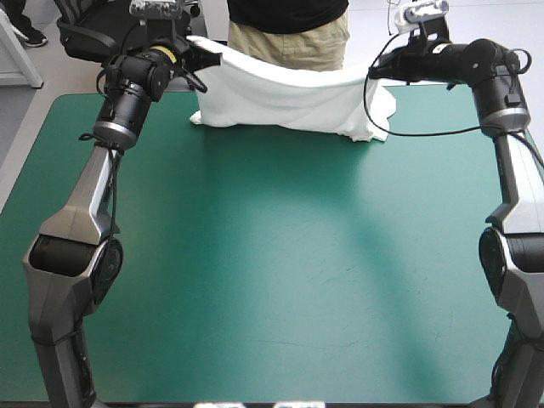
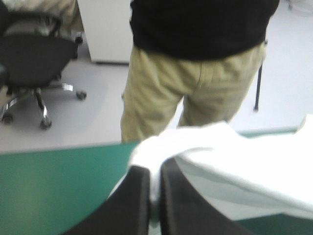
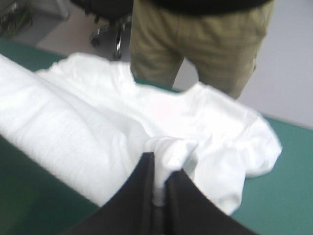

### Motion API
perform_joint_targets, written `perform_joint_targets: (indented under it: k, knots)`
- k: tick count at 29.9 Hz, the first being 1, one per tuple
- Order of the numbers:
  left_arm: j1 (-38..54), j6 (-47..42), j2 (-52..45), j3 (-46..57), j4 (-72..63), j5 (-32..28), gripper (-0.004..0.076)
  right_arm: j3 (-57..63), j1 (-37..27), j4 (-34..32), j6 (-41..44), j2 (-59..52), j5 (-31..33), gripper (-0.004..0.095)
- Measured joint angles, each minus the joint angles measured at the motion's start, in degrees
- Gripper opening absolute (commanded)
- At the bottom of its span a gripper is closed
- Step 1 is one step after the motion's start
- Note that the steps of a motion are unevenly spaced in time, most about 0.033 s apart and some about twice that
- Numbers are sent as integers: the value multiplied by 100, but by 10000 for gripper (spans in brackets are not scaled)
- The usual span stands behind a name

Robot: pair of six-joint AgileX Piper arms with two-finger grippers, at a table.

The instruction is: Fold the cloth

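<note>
The left gripper [image 2: 154,196] is almost closed, with a fold of the white T-shirt [image 1: 289,98] pinched between its black fingers [image 2: 132,205]; the right gripper [image 3: 159,188] pinches another fold the same way. Each holds one end, I think, so that the T-shirt hangs stretched between them. Its long axis runs left to right along the far edge of the table [image 1: 272,255], its lower edge seemingly resting on it.

You see the T-shirt [image 1: 289,98] hanging between the left claw [image 1: 194,53] and the right claw [image 1: 376,72], at the far edge of the tabletop [image 1: 272,255]. Its middle sags down.
</note>
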Motion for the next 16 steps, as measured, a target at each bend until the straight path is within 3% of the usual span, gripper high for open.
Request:
perform_joint_targets:
  k: [3, 6, 12, 16]
  knots:
    - [0, 0, -228, 774, -28, 439, -18, 632, 16, -227, 266, -59, 497, -11]
    - [0, 0, -655, 1776, -39, 485, -18, 1509, 83, -520, 447, -201, 623, -11]
    - [0, 69, -1848, 4040, -224, 158, -18, 3421, 436, -1333, 758, -921, 392, -11]
    - [0, 105, -2690, 5441, -537, 63, -18, 4419, 674, -1456, 993, -1576, 155, -11]
